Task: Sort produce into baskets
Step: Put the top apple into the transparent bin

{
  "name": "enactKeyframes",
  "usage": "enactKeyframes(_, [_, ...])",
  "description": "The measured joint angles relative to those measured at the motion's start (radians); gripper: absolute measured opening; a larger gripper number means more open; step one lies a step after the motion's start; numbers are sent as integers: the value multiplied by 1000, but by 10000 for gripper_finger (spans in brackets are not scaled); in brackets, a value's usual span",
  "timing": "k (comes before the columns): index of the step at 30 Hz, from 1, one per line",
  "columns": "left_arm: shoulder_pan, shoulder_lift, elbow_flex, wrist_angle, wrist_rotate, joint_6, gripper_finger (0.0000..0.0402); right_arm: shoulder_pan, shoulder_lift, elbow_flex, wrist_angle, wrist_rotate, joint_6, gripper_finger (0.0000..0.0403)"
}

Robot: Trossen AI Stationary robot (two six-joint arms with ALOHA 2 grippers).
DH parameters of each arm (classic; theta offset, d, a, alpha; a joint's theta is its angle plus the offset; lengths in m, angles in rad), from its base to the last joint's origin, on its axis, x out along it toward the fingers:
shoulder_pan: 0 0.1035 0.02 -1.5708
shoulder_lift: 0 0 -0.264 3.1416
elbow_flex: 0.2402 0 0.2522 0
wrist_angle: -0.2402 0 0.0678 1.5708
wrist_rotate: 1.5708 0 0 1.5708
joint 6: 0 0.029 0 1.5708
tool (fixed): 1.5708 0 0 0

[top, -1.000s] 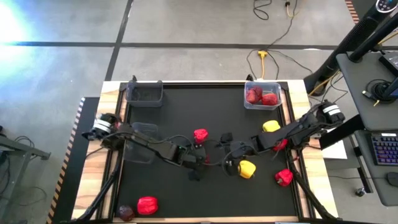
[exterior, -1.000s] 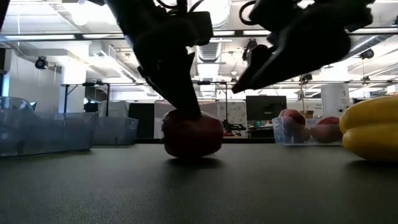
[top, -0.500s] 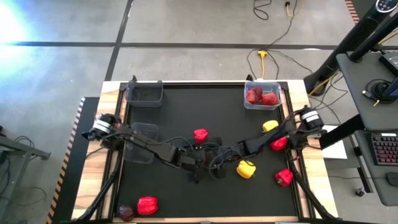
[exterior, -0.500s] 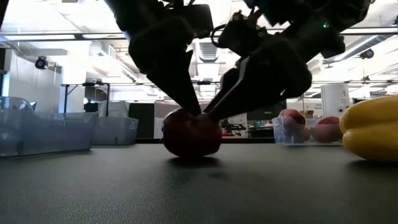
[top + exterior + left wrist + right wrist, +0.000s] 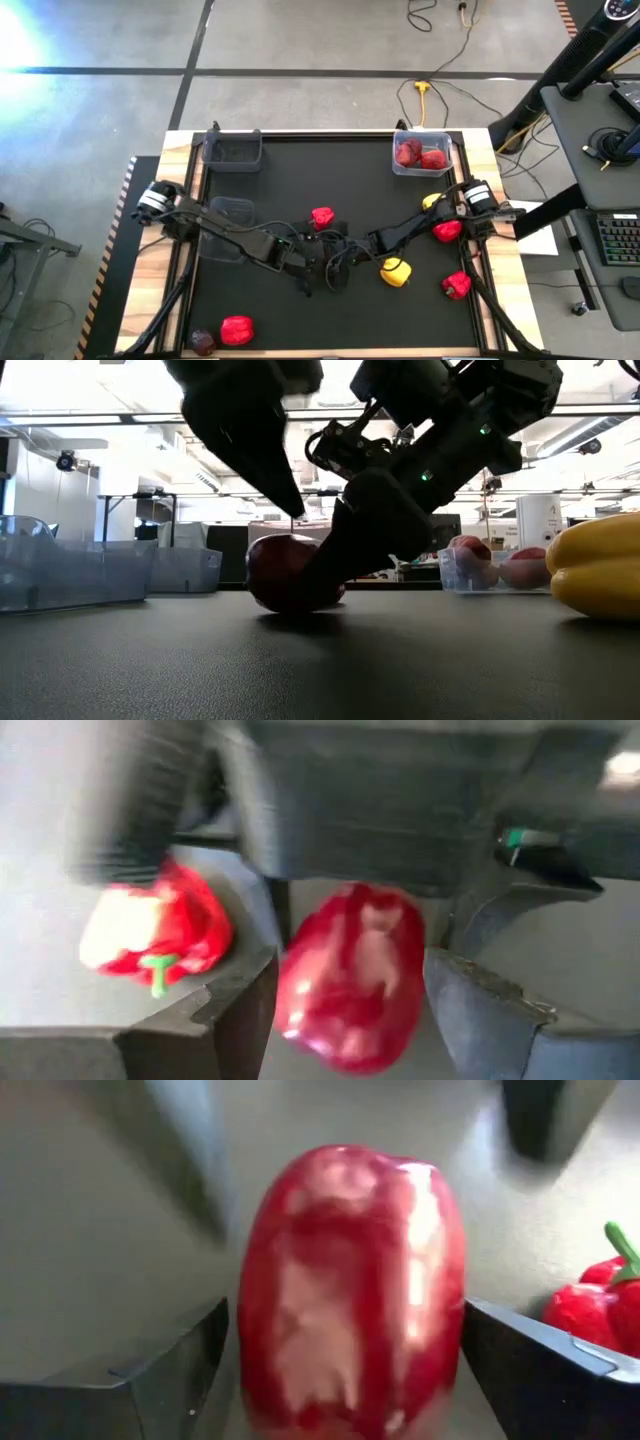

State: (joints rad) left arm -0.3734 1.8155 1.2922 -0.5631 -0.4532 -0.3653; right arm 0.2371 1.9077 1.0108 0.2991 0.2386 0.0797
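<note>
A dark maroon round fruit (image 5: 288,572) sits on the black mat at mid-table, hidden by the grippers in the high view. My right gripper (image 5: 336,267) is shut on it (image 5: 350,1280). My left gripper (image 5: 308,268) is open just left of it. Its fingertips (image 5: 292,510) stand just above the fruit's top, and the fruit (image 5: 350,975) shows between its fingers without touching them. A red bell pepper (image 5: 322,217) lies just beyond. The clear bluish bin (image 5: 420,168) at the far right holds red pieces. Two dark bins (image 5: 232,150) (image 5: 225,228) stand at the left. My right gripper pinches the maroon fruit between its two fingers, one on each of its two opposite sides (image 5: 455,1310). The fingers come slanting down from the table's right. The fruit rests with its underside on the mat.
Loose on the mat are a yellow pepper (image 5: 396,271) right of the grippers, a yellow one (image 5: 432,203) and red ones (image 5: 447,231) (image 5: 455,285) under the right arm. A red pepper (image 5: 237,329) and a maroon fruit (image 5: 203,342) lie at the near left.
My right gripper has swung toward the table's left and down onto the maroon fruit and taken hold of it. My left gripper has risen off the fruit's top and drawn back a little toward the left. The fruit has slid slightly toward the table's left.
</note>
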Motion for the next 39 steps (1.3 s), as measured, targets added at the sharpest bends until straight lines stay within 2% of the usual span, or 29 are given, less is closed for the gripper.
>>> enactKeyframes(7, [-113,-141,-4,-204,-163,-140,232,0,-52,1,-49,-1,0,274])
enactKeyframes(11, [-224,-222,-52,-245,-186,-293,232,-4,-182,0,-303,48,12,272])
enactKeyframes(16, [-389,-270,-136,-245,-184,-504,232,-16,-439,-11,-654,285,71,272])
enactKeyframes(20, [-482,-272,-160,-247,-172,-647,232,-60,-640,-11,-999,583,208,272])
enactKeyframes(22, [-506,-266,-160,-244,-136,-689,232,-117,-715,-13,-1156,654,313,272])
enactKeyframes(25, [-521,-258,-160,-244,-94,-744,232,-253,-781,-21,-1297,631,421,272])
enactKeyframes(27, [-522,-252,-160,-244,-89,-760,232,-354,-794,-33,-1344,619,430,272])
enactKeyframes(33, [-522,-219,-160,-216,-104,-763,232,-662,-746,-72,-1311,586,258,272])
enactKeyframes(36, [-524,-202,-160,-183,-102,-766,232,-789,-698,-77,-1305,580,206,272])
enactKeyframes(39, [-524,-191,-160,-169,-86,-767,232,-887,-652,-79,-1292,551,167,290])
